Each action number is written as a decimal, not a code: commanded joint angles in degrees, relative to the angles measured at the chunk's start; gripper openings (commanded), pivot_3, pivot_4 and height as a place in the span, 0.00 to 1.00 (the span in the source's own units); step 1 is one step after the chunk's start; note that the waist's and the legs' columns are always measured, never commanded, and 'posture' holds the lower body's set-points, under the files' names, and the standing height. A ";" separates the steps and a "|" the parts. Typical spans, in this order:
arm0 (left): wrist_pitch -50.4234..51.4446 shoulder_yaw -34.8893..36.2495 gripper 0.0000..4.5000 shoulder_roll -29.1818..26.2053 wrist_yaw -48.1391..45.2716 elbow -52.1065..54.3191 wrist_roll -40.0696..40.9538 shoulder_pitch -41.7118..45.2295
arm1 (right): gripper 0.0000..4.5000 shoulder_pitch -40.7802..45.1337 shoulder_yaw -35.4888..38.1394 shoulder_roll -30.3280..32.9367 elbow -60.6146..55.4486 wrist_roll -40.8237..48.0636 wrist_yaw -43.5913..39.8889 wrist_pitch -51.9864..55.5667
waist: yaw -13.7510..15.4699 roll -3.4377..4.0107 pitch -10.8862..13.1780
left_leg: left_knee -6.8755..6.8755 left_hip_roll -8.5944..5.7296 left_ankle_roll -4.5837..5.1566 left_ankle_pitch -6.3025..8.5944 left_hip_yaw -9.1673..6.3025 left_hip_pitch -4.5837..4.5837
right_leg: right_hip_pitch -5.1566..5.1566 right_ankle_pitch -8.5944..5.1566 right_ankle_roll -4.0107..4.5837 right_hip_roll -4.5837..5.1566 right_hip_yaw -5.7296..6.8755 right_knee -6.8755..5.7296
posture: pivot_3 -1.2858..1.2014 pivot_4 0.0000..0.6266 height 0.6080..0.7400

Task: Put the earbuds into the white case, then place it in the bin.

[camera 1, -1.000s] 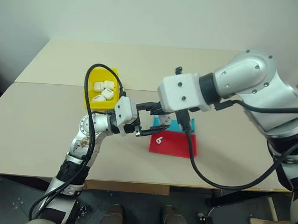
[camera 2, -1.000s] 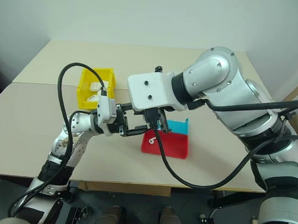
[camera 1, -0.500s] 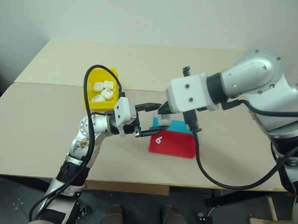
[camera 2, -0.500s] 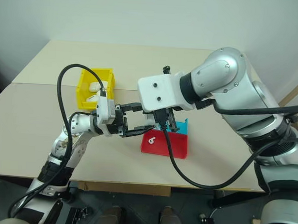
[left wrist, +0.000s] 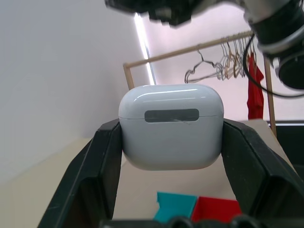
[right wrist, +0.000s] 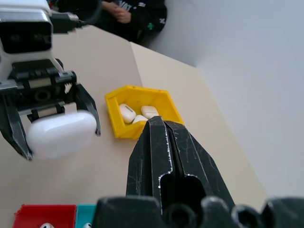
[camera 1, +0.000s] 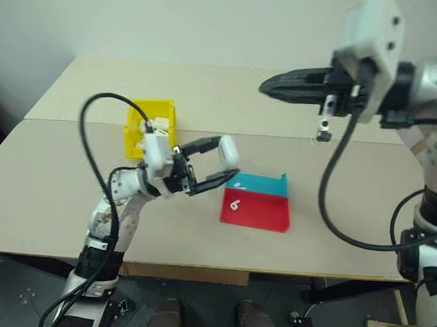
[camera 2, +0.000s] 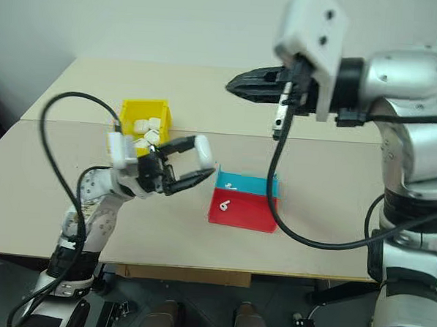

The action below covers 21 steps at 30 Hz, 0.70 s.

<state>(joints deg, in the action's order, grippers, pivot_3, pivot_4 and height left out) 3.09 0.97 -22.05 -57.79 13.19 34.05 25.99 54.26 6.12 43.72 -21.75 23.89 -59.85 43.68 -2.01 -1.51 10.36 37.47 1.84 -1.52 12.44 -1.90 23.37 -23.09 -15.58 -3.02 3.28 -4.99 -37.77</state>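
White case: small glossy white rounded-rectangular plastic earbud case [camera 1: 227,151], lid shut, held in the air above the counter, between the bin and the tray.
Left tool: black two-fingered tool [camera 1: 217,161] pinching the white case across its two sides; the left wrist view shows both fingers pressed flat against the shell.
Right tool: black two-fingered tool [camera 1: 270,86], fingers pressed together on nothing, raised high above the far half of the counter, well apart from the case.
Bin: small bright yellow rectangular plastic bin [camera 1: 136,118] on the counter, beside the left arm, already holding several white cases [right wrist: 134,113].
Tray: shallow red-and-cyan plastic tray [camera 1: 263,213] near the counter's front edge; one tiny white earbud [camera 1: 235,205] on the red part, another [camera 2: 230,186] on the cyan part.
Counter: pale beige flat counter [camera 1: 48,191].
Status, judged: the case is shut and the earbuds in the tray are left over, so loading looks done.
Next: binning the shut case.
Risk: the glossy rounded shell could slip from the pinch and drop.
Risk: a drop onto the tray could scatter the earbuds.
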 commanded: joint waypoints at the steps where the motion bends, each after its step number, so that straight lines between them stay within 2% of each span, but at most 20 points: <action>1: 5.30 3.31 0.62 -4.39 1.38 6.27 3.68 -1.69 | 0.01 -8.21 4.67 0.52 -6.51 1.95 5.21 2.82 | -0.07 0.00 0.00 | -0.01 0.00 0.00 0.00 0.01 -0.01 | 0.01 0.00 0.00 0.00 -0.01 0.00 | 0.52 0.24 1.00; 4: 7.37 5.10 0.62 -5.34 9.01 6.51 0.10 -1.52 | 0.01 -15.12 6.32 0.20 -10.22 3.90 8.01 4.05 | -0.12 0.02 0.01 | 0.05 -0.04 0.00 0.00 0.04 -0.04 | -0.01 0.00 -0.01 0.01 -0.07 -0.12 | 0.52 0.24 1.00; 8: 9.21 5.49 0.62 -10.37 15.94 -1.02 -10.36 5.31 | 0.01 -21.55 8.18 2.21 -11.77 5.98 8.65 4.76 | -0.15 0.01 0.01 | 0.11 0.00 0.00 0.00 0.00 -0.06 | 0.02 -0.01 -0.01 -0.08 -0.03 -0.13 | 0.52 0.24 1.00; 13: 12.28 4.49 0.62 -8.36 32.40 -12.05 -22.38 13.85 | 0.01 -23.34 7.41 4.78 -9.65 5.42 9.91 4.39 | -0.06 -0.01 0.02 | 0.11 -0.03 0.00 0.00 0.01 -0.02 | 0.06 0.00 -0.05 -0.06 -0.03 0.02 | 0.52 0.24 1.00; 16: 13.16 3.43 0.62 -6.70 40.98 -22.44 -29.00 19.78 | 0.01 -23.44 5.70 5.11 -8.90 4.45 11.37 3.63 | -0.04 -0.04 0.03 | 0.08 -0.02 0.00 0.00 0.00 0.01 | 0.02 0.00 -0.04 -0.06 -0.01 0.04 | 0.52 0.24 1.00; 18: 9.03 1.95 0.62 -6.75 42.78 -29.41 -32.69 22.00 | 0.01 -23.77 4.59 4.78 -8.73 3.46 12.26 2.48 | -0.09 -0.04 0.03 | 0.08 -0.03 0.00 0.00 -0.01 0.05 | -0.02 0.01 -0.04 -0.06 0.00 0.03 | 0.52 0.24 1.00; 21: 9.29 2.73 0.62 -4.66 47.04 -37.78 -33.85 25.87 | 0.01 -24.56 2.87 4.65 -8.65 1.84 13.34 0.72 | -0.05 -0.04 0.04 | 0.07 -0.04 0.00 0.00 0.00 0.07 | -0.03 0.01 -0.04 -0.05 -0.01 0.04 | 0.52 0.24 1.00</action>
<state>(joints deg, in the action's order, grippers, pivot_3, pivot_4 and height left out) 13.95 2.97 -26.67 -13.11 -22.76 1.51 49.57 29.57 8.94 48.00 -29.72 26.37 -47.27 46.40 -2.06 -1.55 10.40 37.55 1.80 -1.51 12.44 -1.91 23.49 -23.15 -15.58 -3.06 3.23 -4.99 -37.73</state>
